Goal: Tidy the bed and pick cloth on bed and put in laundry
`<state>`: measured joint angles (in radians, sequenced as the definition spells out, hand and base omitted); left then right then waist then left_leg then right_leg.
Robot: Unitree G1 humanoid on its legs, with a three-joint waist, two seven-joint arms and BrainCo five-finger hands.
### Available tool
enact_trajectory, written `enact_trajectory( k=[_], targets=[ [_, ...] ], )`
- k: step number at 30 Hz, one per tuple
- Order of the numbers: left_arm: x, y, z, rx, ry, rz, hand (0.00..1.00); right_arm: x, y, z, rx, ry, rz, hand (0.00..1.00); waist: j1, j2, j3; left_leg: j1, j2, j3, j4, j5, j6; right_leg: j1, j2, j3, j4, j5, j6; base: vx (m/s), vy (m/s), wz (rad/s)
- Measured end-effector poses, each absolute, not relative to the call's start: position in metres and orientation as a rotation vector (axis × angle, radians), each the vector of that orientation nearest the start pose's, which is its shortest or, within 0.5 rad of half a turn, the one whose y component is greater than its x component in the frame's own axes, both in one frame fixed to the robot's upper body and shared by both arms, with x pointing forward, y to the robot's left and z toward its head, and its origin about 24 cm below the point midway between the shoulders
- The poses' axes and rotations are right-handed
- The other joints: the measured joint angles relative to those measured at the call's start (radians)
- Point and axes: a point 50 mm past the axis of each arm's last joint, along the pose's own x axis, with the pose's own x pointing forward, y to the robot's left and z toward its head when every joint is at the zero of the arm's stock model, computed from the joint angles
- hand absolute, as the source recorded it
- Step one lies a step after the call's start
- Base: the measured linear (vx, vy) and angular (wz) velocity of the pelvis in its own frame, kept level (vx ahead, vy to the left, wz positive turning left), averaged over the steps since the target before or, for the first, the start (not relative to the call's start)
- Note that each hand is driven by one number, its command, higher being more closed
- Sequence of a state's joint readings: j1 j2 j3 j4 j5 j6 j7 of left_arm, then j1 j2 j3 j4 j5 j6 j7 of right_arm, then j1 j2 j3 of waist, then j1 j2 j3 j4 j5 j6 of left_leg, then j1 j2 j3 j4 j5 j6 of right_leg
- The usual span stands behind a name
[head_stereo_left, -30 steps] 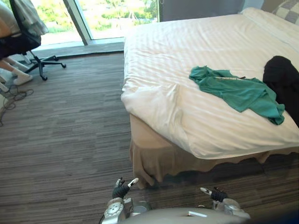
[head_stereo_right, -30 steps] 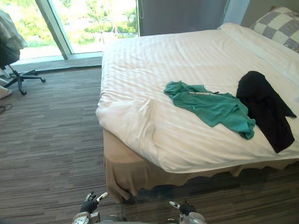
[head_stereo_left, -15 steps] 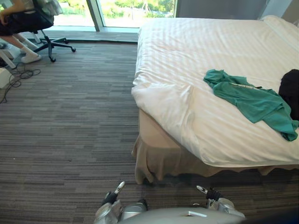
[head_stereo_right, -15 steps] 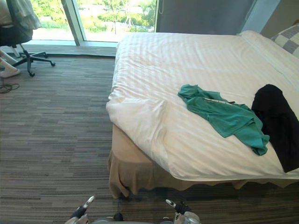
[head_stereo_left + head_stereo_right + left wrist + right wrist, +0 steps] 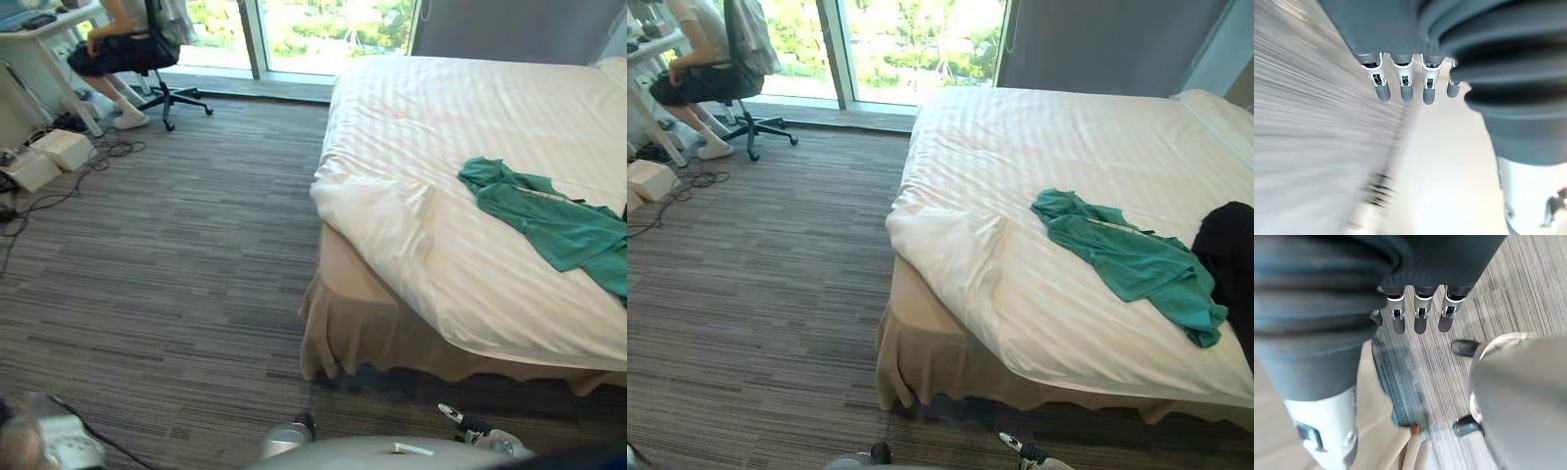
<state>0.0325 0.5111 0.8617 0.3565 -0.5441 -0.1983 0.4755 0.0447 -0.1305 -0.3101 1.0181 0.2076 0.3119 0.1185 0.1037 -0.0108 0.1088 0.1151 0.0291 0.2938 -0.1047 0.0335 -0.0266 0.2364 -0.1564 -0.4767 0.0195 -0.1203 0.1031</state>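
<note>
- Grey-brown carpet [image 5: 176, 255] with fine streaked lines covers the room's floor up to a bright window [image 5: 911, 39].
- A wide bed [image 5: 1097, 147] stands on the robot's right, its white cover faintly striped and smooth over most of the top.
- At the near corner the cover is bunched into soft folds [image 5: 950, 245] and hangs over the edge.
- A beige bed skirt [image 5: 931, 362] falls in loose pleats below it.
- A green cloth [image 5: 1127, 259], thin and crumpled, lies spread on the cover near the bed's near edge. A pale strip at its neck is too small to read.
- A black cloth [image 5: 1227, 250] lies just beside it, farther to the right, also on the bed.
- By the window a person [image 5: 696, 39] sits on a black wheeled office chair [image 5: 749, 73], with white boxes [image 5: 49, 157] on the floor nearby.
- The left hand [image 5: 1403, 90] hangs with its fingers straight and apart, holding nothing.
- The right hand [image 5: 1419, 319] is low over the carpet by the bed skirt, fingers straight and empty.
</note>
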Motion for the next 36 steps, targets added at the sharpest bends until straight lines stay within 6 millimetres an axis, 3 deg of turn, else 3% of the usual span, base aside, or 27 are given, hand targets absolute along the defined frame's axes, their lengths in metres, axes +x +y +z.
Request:
enact_trajectory(
  k=[1, 2, 4, 7, 10, 11, 15, 19, 21, 22, 24, 27, 30, 32, 36],
  targets=[
    [0.128, 0.444, 0.105, -0.088, -0.314, 1.36, 0.0, 0.087, -0.221, -0.16, 0.385, 1.269, -0.341, 0.0, -0.001, -0.006, -0.012, -0.002, -0.001, -0.001, 0.0, 0.005, 0.005, 0.0, 0.0, 0.0, 0.001, 0.014, 0.007, 0.17, 0.046, 0.15],
    [0.144, 0.436, 0.128, 0.043, -0.381, 1.259, 0.0, 0.085, -0.221, -0.161, 0.394, 1.274, -0.346, 0.0, -0.003, 0.009, -0.025, -0.002, -0.003, 0.001, 0.0, 0.005, 0.005, 0.0, 0.0, 0.001, 0.007, 0.025, 0.006, 0.14, 0.049, 0.18],
    [0.181, 0.399, 0.16, 0.307, -0.5, 1.009, 0.0, 0.082, -0.22, -0.162, 0.425, 1.278, -0.376, 0.0, -0.003, 0.008, -0.045, 0.006, -0.007, 0.031, 0.001, 0.005, 0.005, 0.004, -0.005, 0.027, 0.016, 0.034, -0.007, 0.11, 0.061, 0.12],
    [0.209, 0.35, 0.179, 0.543, -0.616, 0.749, 0.0, 0.081, -0.22, -0.162, 0.443, 1.275, -0.405, 0.0, -0.004, 0.013, -0.061, 0.013, -0.006, 0.059, 0.006, 0.006, 0.004, -0.003, -0.005, 0.067, 0.016, 0.039, -0.015, 0.08, 0.024, -0.11],
    [0.229, 0.314, 0.186, 0.629, -0.676, 0.552, 0.0, 0.076, -0.22, -0.163, 0.44, 1.285, -0.416, 0.0, -0.007, 0.019, -0.063, 0.026, 0.004, 0.084, 0.006, 0.01, -0.002, -0.004, -0.001, 0.108, 0.016, 0.04, -0.018, 0.02, -0.033, -0.23],
    [0.231, 0.311, 0.187, 0.63, -0.679, 0.531, 0.0, 0.075, -0.22, -0.163, 0.44, 1.287, -0.418, 0.0, -0.008, 0.02, -0.064, 0.027, 0.006, 0.085, 0.006, 0.011, -0.003, -0.005, 0.0, 0.11, 0.016, 0.04, -0.018, -0.02, -0.069, -0.18],
    [0.249, 0.272, 0.188, 0.691, -0.723, 0.32, 0.0, 0.059, -0.223, -0.165, 0.439, 1.304, -0.479, 0.0, -0.033, 0.038, -0.075, 0.023, 0.026, 0.116, 0.001, 0.01, -0.007, -0.029, 0.018, 0.161, 0.016, 0.036, -0.024, -0.05, -0.06, -0.29],
    [0.26, 0.234, 0.181, 0.779, -0.755, 0.135, 0.0, 0.046, -0.223, -0.167, 0.431, 1.322, -0.508, 0.0, -0.055, 0.051, -0.083, 0.021, 0.043, 0.163, 0.0, 0.008, -0.011, -0.053, 0.033, 0.216, 0.016, 0.032, -0.027, -0.1, -0.052, -0.41],
    [0.27, 0.209, 0.173, 0.835, -0.74, 0.008, 0.0, 0.038, -0.223, -0.167, 0.442, 1.332, -0.548, 0.0, -0.083, 0.053, -0.084, 0.023, 0.05, 0.19, -0.001, 0.01, -0.017, -0.065, 0.039, 0.25, 0.013, 0.02, -0.024, -0.12, -0.049, -0.35],
    [0.271, 0.206, 0.172, 0.842, -0.736, -0.006, 0.0, 0.037, -0.223, -0.168, 0.445, 1.333, -0.555, 0.0, -0.087, 0.054, -0.085, 0.022, 0.052, 0.193, -0.001, 0.011, -0.018, -0.069, 0.04, 0.254, 0.013, 0.02, -0.025, -0.13, -0.039, -0.34],
    [0.287, 0.187, 0.157, 0.87, -0.669, -0.089, 0.0, 0.031, -0.223, -0.168, 0.459, 1.335, -0.586, 0.0, -0.1, 0.058, -0.084, 0.034, 0.063, 0.212, -0.001, 0.018, -0.023, -0.085, 0.051, 0.272, 0.013, 0.017, -0.033, -0.09, -0.022, -0.32],
    [0.309, 0.185, 0.121, 1.007, -0.446, -0.125, 0.0, 0.026, -0.221, -0.169, 0.466, 1.346, -0.592, 0.0, -0.14, 0.054, -0.083, 0.047, 0.077, 0.232, -0.001, 0.022, -0.03, -0.085, 0.064, 0.289, 0.014, 0.021, -0.039, -0.08, -0.028, -0.25],
    [0.321, 0.196, 0.087, 1.106, -0.214, -0.099, 0.0, 0.024, -0.217, -0.17, 0.468, 1.356, -0.602, 0.0, -0.169, 0.053, -0.079, 0.048, 0.086, 0.253, -0.001, 0.021, -0.03, -0.091, 0.074, 0.305, 0.002, 0.023, -0.041, -0.03, -0.014, -0.21],
    [0.326, 0.203, 0.07, 1.157, -0.093, -0.057, 0.0, 0.019, -0.215, -0.17, 0.467, 1.367, -0.611, 0.0, -0.174, 0.049, -0.073, 0.048, 0.09, 0.273, -0.001, 0.019, -0.033, -0.096, 0.076, 0.314, -0.002, 0.024, -0.042, 0.02, -0.009, -0.19],
    [0.334, 0.224, 0.059, 1.217, 0.078, 0.094, 0.0, 0.023, -0.214, -0.169, 0.456, 1.355, -0.617, 0.0, -0.183, 0.044, -0.039, 0.013, 0.096, 0.307, 0.0, 0.018, -0.041, -0.157, 0.081, 0.353, 0.014, 0.036, -0.046, 0.04, 0.005, -0.27]
  ],
)
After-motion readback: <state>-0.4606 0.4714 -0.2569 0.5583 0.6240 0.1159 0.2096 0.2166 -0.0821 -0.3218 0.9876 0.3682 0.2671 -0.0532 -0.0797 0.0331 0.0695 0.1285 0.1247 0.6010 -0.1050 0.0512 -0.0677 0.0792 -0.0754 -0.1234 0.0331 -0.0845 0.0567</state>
